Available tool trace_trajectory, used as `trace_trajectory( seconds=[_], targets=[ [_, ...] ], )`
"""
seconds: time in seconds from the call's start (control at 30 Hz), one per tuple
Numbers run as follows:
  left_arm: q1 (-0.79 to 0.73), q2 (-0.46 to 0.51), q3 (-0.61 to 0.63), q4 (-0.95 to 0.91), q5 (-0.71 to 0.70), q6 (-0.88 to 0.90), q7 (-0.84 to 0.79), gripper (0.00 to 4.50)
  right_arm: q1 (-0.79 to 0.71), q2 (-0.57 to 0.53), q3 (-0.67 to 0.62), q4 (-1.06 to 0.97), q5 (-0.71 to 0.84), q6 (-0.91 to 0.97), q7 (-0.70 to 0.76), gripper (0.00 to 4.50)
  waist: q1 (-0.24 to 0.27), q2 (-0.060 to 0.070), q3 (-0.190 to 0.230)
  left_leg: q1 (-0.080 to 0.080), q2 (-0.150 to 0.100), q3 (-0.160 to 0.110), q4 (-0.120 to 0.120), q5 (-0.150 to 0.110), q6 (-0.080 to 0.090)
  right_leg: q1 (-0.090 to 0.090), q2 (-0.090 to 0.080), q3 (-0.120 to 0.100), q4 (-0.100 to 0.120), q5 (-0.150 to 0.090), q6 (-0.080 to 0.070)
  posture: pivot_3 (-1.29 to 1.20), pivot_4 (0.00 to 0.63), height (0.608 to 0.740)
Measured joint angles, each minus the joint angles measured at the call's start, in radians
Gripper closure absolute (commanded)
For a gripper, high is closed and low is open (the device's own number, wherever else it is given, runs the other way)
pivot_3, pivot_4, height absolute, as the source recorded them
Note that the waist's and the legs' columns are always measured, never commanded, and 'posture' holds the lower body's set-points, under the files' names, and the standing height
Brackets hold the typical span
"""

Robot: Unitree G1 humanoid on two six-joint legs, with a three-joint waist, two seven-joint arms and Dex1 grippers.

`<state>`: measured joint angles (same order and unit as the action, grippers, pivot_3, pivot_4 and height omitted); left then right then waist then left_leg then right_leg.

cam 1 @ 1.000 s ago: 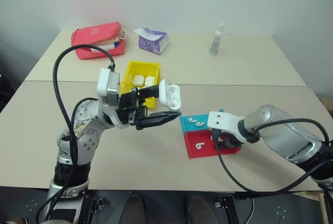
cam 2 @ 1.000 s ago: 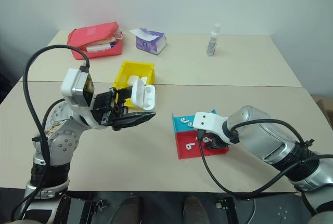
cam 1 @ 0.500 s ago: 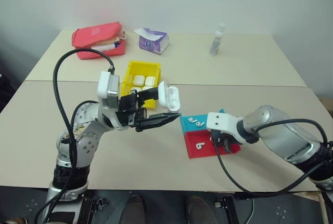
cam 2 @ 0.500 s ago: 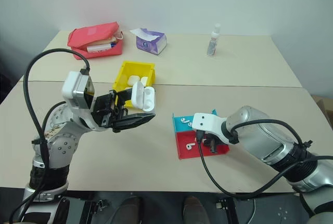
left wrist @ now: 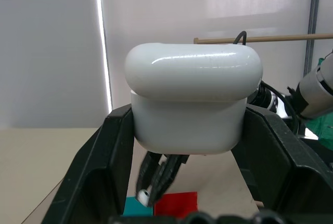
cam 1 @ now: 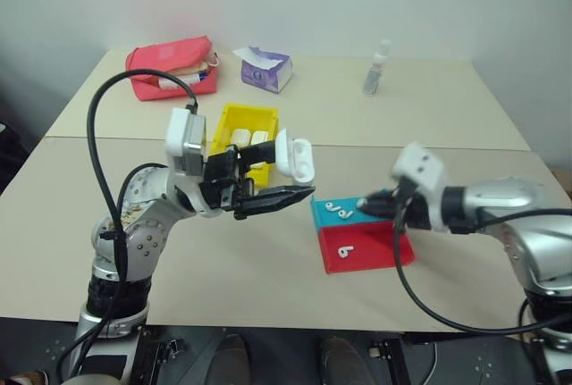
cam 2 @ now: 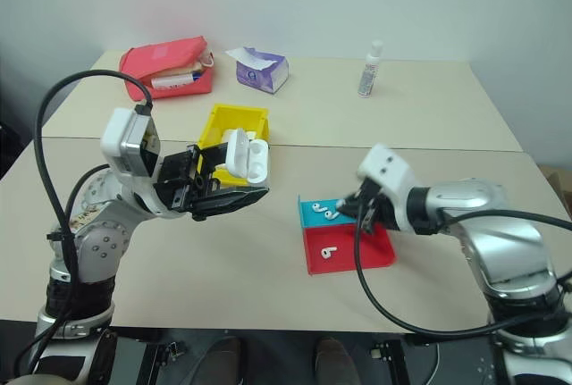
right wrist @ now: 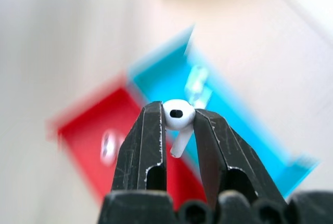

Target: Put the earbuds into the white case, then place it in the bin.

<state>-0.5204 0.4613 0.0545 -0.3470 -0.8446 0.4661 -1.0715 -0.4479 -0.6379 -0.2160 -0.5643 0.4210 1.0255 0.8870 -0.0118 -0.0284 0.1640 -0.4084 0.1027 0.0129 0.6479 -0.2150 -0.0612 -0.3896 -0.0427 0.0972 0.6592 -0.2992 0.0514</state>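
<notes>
My left gripper (cam 1: 288, 196) holds the small glossy white plastic earbud case (cam 1: 294, 156) clamped between its black fingers, lifted above the beige worktop (cam 1: 250, 287) near its middle, lid flipped open. In the left wrist view the case (left wrist: 191, 99) blocks most of what lies beyond it, so I cannot make out its inside or whether anything sits in it. My right gripper (right wrist: 179, 125) is pinched narrow on one tiny glossy white earbud (right wrist: 178, 116), head up between the fingertips, its short stem hanging down in the gap; from the head views that earbud is too small to pick out at the fingertips (cam 1: 365, 204). This gripper hangs over the shallow teal plastic tray (cam 1: 323, 213) and the shallow red plastic tray (cam 1: 362, 252), which lie touching side by side right of the worktop's middle. Two more earbuds (cam 1: 336, 210) lie in the teal tray and one earbud (cam 1: 345, 249) in the red tray. The small bright yellow rectangular plastic bin (cam 1: 231, 120) stands behind my left gripper, partly hidden by it, with white cases (cam 1: 248, 138) inside; how many I cannot tell. Toward the far edge sit a red zip pouch (cam 1: 170, 67), a purple tissue pack (cam 1: 265, 68) and a clear bottle with a white cap (cam 1: 376, 71).
</notes>
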Motion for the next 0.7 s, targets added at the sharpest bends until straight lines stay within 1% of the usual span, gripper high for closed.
trace_trajectory(
  seconds=[0.03,0.1,0.17,0.23,0.37,0.43,0.57,0.7],
  targets=[
    [-0.01,-0.005,0.0,0.012,-0.002,0.001,0.003,1.72,-0.007,0.099,-0.094,-0.023,0.062,-0.016,-0.049,3.88,-0.002,0.0,0.0,0.0,0.0,0.0,0.0,0.0,0.0,0.0,0.0,0.0,0.0,0.0,0.0,0.0,0.15,0.74],
    [-0.029,-0.017,-0.002,0.017,-0.005,0.006,0.014,1.72,-0.039,0.199,-0.199,-0.045,0.166,-0.021,-0.128,3.88,-0.002,0.001,0.0,0.0,0.0,0.0,-0.001,0.0,0.0,0.0,0.0,0.0,0.001,0.0,0.0,0.0,0.15,0.74],
    [-0.047,-0.027,-0.003,0.023,-0.01,0.019,0.029,1.72,-0.084,0.261,-0.272,-0.051,0.275,-0.019,-0.202,3.88,-0.002,0.001,0.0,0.001,0.0,0.0,-0.001,0.0,0.0,0.0,0.0,0.0,0.001,0.0,0.0,0.0,0.15,0.74],
    [-0.058,-0.037,-0.006,0.033,-0.016,0.03,0.042,1.72,-0.118,0.313,-0.31,-0.053,0.394,-0.019,-0.27,3.88,-0.002,0.001,0.0,0.001,0.0,0.0,-0.002,0.0,0.0,0.0,0.0,0.0,0.002,0.0,0.0,0.0,0.15,0.74],
    [-0.061,-0.038,-0.019,0.036,-0.021,0.041,0.043,1.72,-0.15,0.342,-0.307,-0.055,0.604,-0.028,-0.357,3.88,-0.004,0.001,0.0,0.001,0.0,0.0,-0.003,0.0,0.0,0.0,0.0,0.0,0.001,0.0,0.0,0.0,0.15,0.74],
    [-0.063,-0.035,-0.02,0.037,-0.021,0.046,0.041,1.72,-0.164,0.335,-0.274,-0.055,0.661,-0.045,-0.385,3.88,-0.004,0.001,0.0,0.001,0.0,0.0,-0.003,0.0,0.0,0.0,0.0,0.0,0.001,0.0,0.0,0.0,0.15,0.74],
    [-0.073,-0.032,-0.03,0.05,-0.021,0.06,0.033,1.72,-0.165,0.323,-0.175,-0.056,0.689,-0.075,-0.394,3.88,-0.005,0.001,0.0,0.001,0.0,0.0,-0.003,0.0,0.0,0.0,0.0,0.0,0.001,0.0,0.0,0.0,0.15,0.74],
    [-0.073,-0.03,-0.03,0.066,-0.02,0.06,0.026,1.72,-0.163,0.307,-0.086,-0.053,0.675,-0.12,-0.386,3.88,-0.005,0.001,0.0,0.0,0.0,0.0,-0.003,0.0,0.0,-0.001,0.0,0.0,0.0,0.0,0.0,0.0,0.15,0.74]
  ],
)
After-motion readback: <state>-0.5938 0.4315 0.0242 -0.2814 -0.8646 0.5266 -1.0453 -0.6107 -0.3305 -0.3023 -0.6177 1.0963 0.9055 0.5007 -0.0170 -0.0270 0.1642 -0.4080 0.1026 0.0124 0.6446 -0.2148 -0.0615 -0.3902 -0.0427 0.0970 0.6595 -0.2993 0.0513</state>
